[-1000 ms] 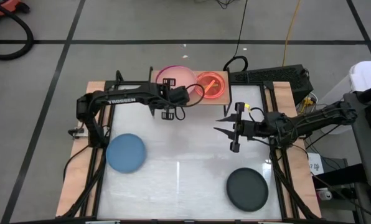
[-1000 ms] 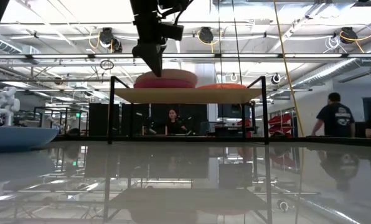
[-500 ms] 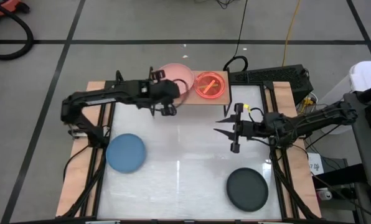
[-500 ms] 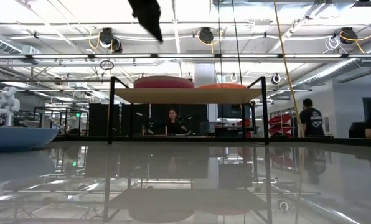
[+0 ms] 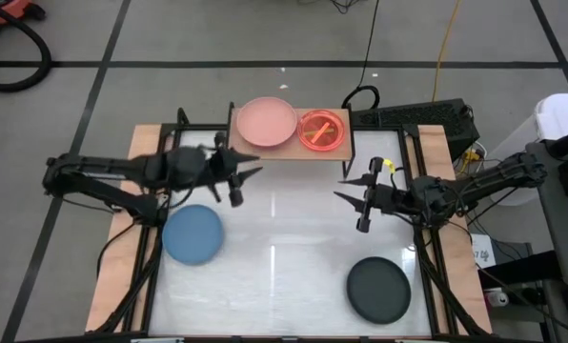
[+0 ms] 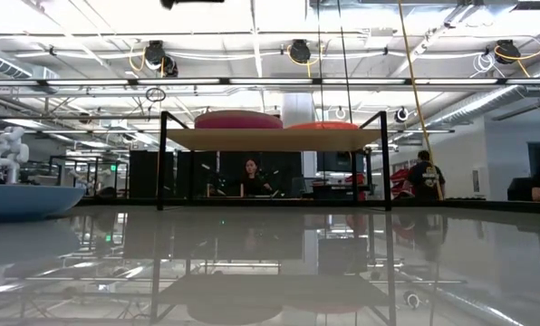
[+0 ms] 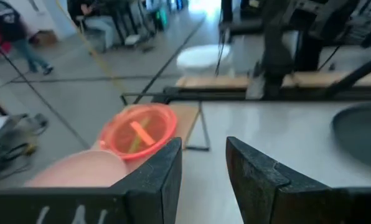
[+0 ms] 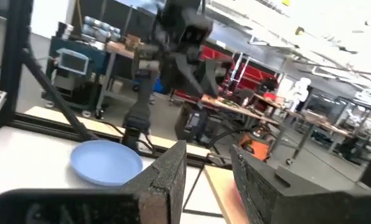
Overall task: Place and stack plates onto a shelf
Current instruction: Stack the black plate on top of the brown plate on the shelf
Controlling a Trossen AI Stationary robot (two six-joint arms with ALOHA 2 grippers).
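The light-wood shelf (image 5: 289, 151) stands at the table's far edge. A salmon-pink plate (image 5: 267, 122) lies flat on its left half, and translucent orange plates (image 5: 322, 131) lie on its right half. Both also show in the low view, the pink plate (image 6: 238, 119) beside the orange plates (image 6: 323, 125). A blue plate (image 5: 192, 233) lies on the table at the left, a black plate (image 5: 379, 289) at the near right. My left gripper (image 5: 253, 166) is open and empty, in front of the shelf's left end. My right gripper (image 5: 341, 189) is open and empty over the table's middle right.
The white table top (image 5: 284, 248) has wooden side strips and black frame rails along both sides. The shelf's thin black legs (image 6: 161, 163) stand at its corners. People move in the room beyond the table (image 6: 424, 177).
My left gripper has drawn back from over the salmon-pink plate on the shelf, toward the table's left and near edges, and has risen almost out of the low view. The plate stays on the shelf's left half and now lies flat and uncovered.
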